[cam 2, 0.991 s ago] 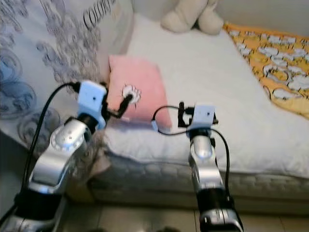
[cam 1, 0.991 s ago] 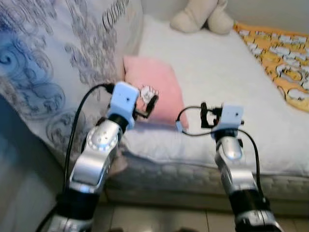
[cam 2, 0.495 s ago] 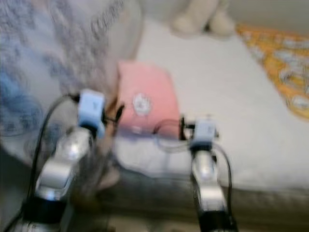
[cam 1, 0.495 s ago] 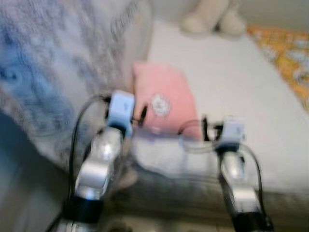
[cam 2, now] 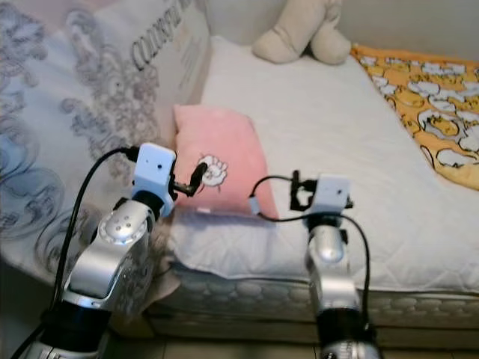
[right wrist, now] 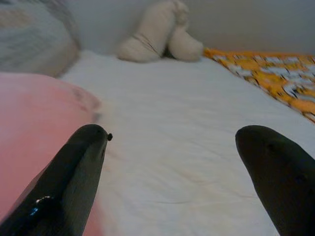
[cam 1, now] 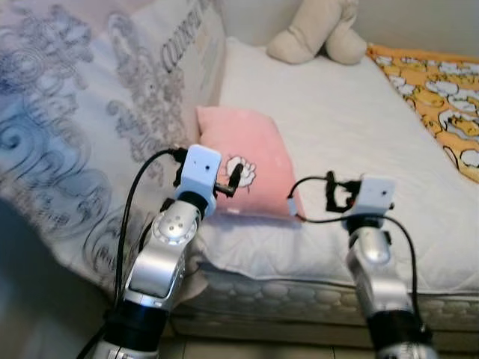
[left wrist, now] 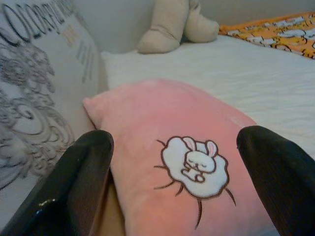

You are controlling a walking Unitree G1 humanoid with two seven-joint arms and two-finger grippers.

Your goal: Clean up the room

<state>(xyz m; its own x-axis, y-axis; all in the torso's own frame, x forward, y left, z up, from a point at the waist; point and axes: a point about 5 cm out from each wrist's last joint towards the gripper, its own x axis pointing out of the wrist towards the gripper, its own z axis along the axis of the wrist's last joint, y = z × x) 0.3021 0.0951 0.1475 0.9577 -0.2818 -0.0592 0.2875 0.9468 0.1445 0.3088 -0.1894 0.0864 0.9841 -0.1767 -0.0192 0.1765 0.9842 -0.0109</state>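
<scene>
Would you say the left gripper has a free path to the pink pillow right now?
Probably yes: the left gripper points straight at the pink pillow, jaws open, with nothing between them.

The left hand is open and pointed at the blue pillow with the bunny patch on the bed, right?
Not quite: the pillow is pink, not blue, as the left wrist view shows. The rest holds: the left hand is open and pointed at it, bunny patch between its fingers, on the bed.
</scene>
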